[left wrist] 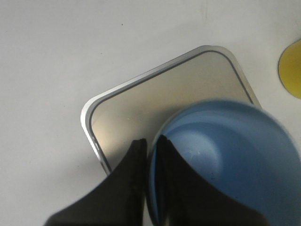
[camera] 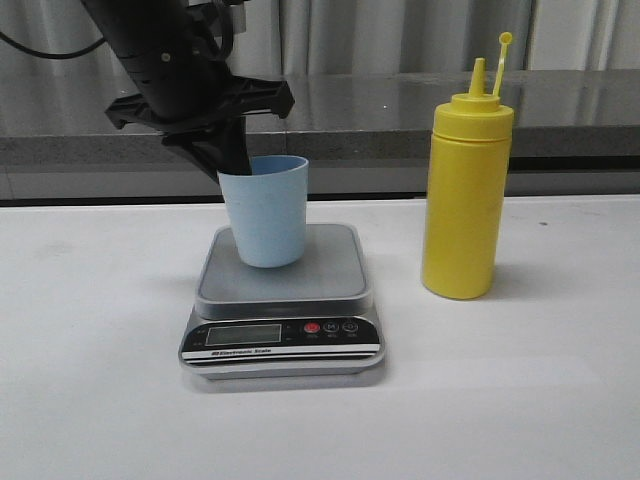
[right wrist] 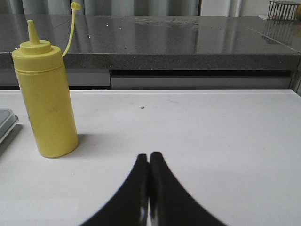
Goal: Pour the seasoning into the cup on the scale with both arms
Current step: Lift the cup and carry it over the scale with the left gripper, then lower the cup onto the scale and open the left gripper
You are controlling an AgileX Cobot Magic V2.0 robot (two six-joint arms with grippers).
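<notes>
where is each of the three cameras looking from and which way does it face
Front view: faces forward over the table at the scale, cup and seasoning; shows the left arm and left claw.
Left wrist view: looks down from the left arm onto the cup, claw fingers pinching its rim.
Right wrist view: sits low, looks across the table at the seasoning; right claw closed, empty.
All three views show the seasoning.

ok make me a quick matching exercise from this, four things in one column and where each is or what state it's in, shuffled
Things:
1. cup
2. seasoning bottle
3. left gripper
4. right gripper

States:
A. shut, holding nothing, low over the table
B. pinching the cup's rim
C. on the scale platform
D. upright on the table, right of the scale, cap off

Pairs: 1-C, 2-D, 3-B, 4-A
</notes>
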